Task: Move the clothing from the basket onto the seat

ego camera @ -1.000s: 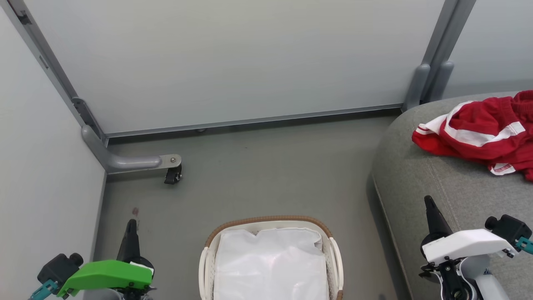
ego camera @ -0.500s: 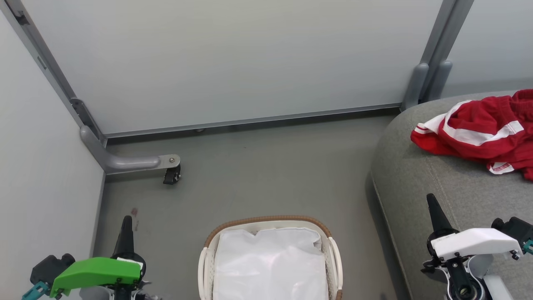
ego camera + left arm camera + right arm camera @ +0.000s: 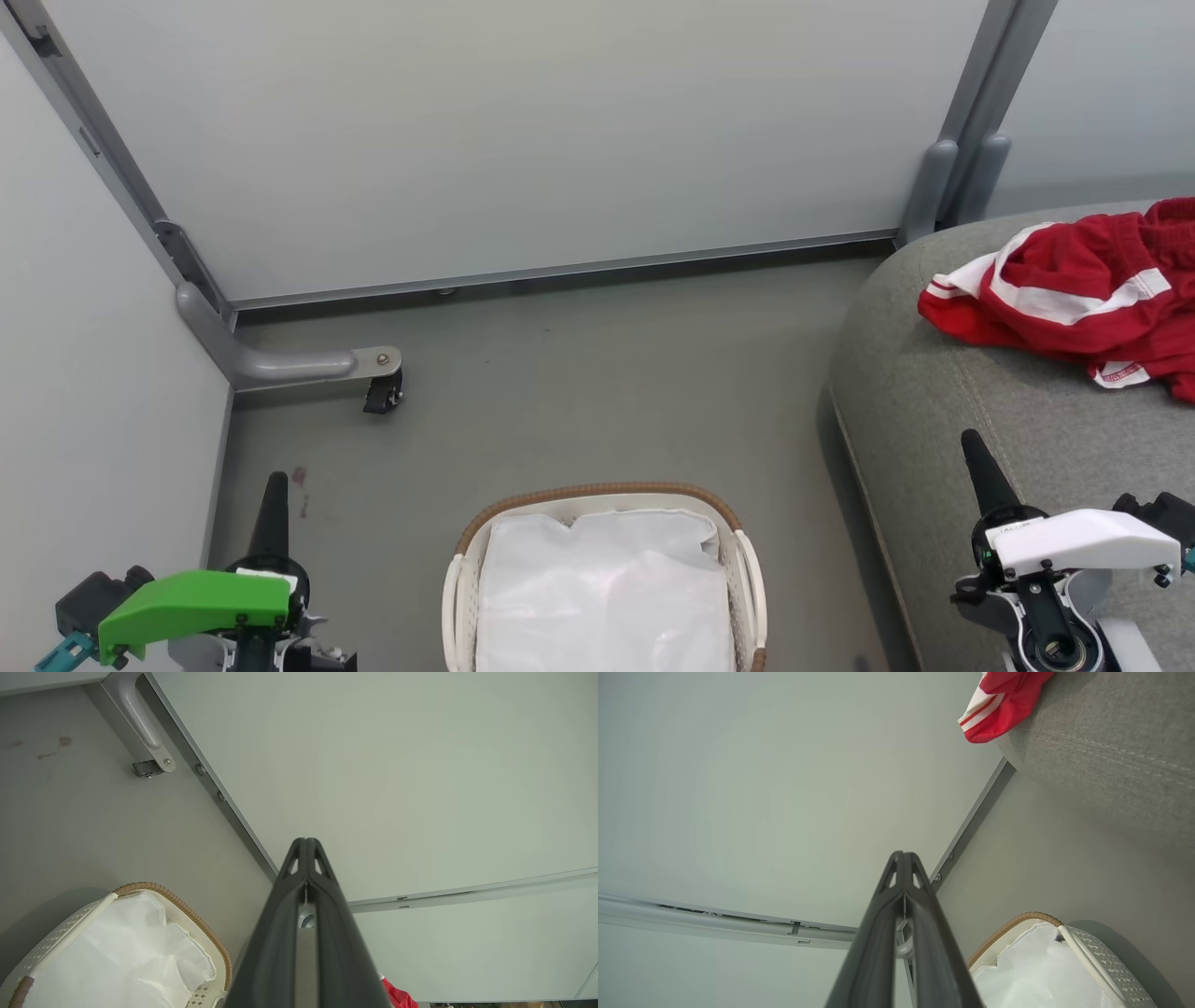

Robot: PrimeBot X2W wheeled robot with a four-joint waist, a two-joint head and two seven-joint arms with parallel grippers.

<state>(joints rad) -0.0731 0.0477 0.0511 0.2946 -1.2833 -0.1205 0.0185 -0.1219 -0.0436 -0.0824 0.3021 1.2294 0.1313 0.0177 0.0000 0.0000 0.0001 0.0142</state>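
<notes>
The red clothing [image 3: 1074,294] with white stripes lies bunched on the grey seat [image 3: 934,401] at the right; a red edge of it also shows as clothing [image 3: 999,704] on the seat [image 3: 1111,756]. The white basket [image 3: 597,492] with a brown woven rim stands on the floor at bottom centre, with just a white liner sheet [image 3: 602,597] showing inside it. My left gripper [image 3: 275,481] is shut and empty, left of the basket. My right gripper [image 3: 971,439] is shut and empty over the seat's front part. Both wrist views show the fingers pressed together, left gripper [image 3: 306,841], right gripper [image 3: 902,854].
Pale partition walls close off the back and left. A grey partition foot with a caster [image 3: 383,392] sticks out onto the floor at the left. Grey posts [image 3: 943,187] stand at the back beside the seat. Open grey floor [image 3: 579,383] lies between basket and wall.
Both grippers have barely moved in the head view, each still shut. The basket and the clothing have stayed where they were; the camera has shifted slightly.
</notes>
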